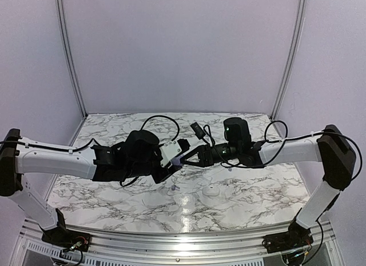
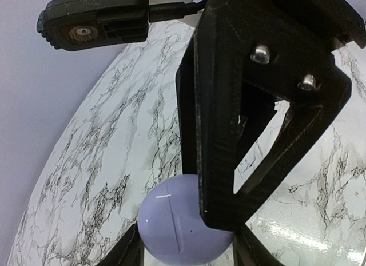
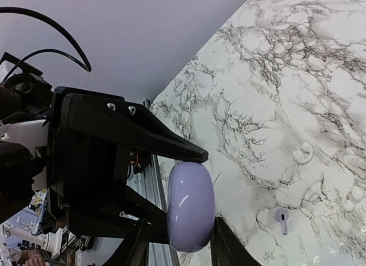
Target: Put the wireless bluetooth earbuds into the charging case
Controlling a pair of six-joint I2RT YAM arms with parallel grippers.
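A lilac rounded charging case (image 2: 174, 226) is held in the air between both arms, above the middle of the marble table. It looks closed, with its seam showing. My left gripper (image 2: 186, 255) is shut on it, one finger on each side. My right gripper (image 3: 180, 246) is shut on the same case (image 3: 190, 206) from the opposite side; the left fingers press its top and bottom there. In the top view the two grippers (image 1: 180, 161) meet tip to tip. A lilac earbud (image 3: 281, 218) lies on the table below, with two whitish earbuds (image 3: 303, 153) near it.
In the top view a whitish rounded thing (image 1: 213, 191) and the lilac earbud (image 1: 174, 189) lie on the marble table (image 1: 114, 194) in front of the grippers. Cables loop over both wrists. The table's metal front rail (image 1: 183, 243) runs along the near edge.
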